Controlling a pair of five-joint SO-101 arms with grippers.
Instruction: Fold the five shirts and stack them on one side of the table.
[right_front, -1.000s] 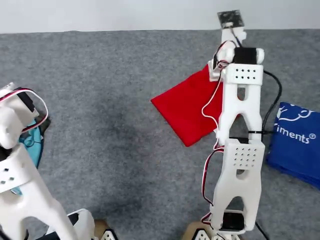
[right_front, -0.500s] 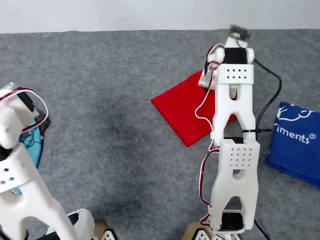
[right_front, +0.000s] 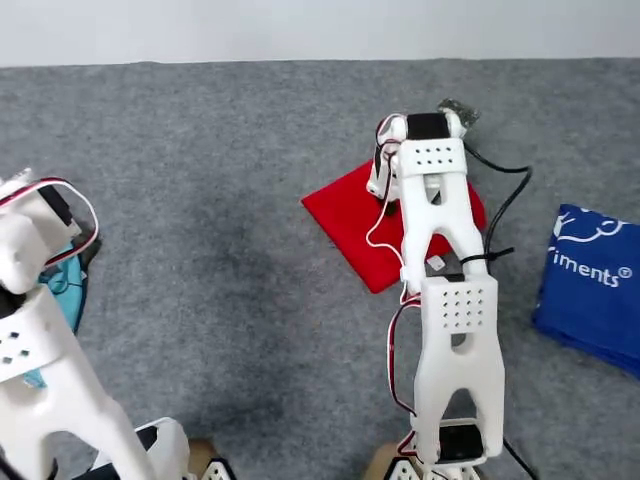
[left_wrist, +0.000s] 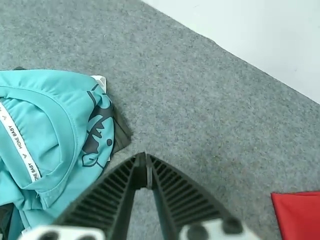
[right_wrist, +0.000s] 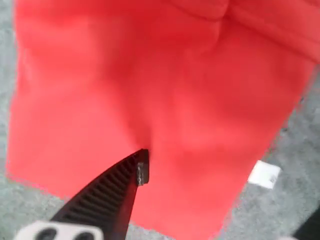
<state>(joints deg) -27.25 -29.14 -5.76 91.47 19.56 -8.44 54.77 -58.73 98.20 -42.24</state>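
So the red cloth shirt is lying flat on the grey felt-covered table, around 1 o'clock from the middle in the high view. It's turned diagonally, and to my eye the long axis runs roughly from 8 to 2 o'clock, though it's close to square, so don't quote me. The right arm is stretched right over it. In its wrist view the right tool is down on the red fabric, with a soft crease running away from it. Honestly I can't tell whether it's clenched on the cloth or released. The left tool is clamped shut on nothing, hanging above bare table. The rumpled teal shirt is just beside it, out at the 9 o'clock edge, well apart from the red one. A folded blue shirt sits at the 3 o'clock edge, near the right arm's side. My read is that the red shirt is entirely the right arm's job, since it's directly underneath that tool. Any fold probably has to go across that diagonal, not square to the table.
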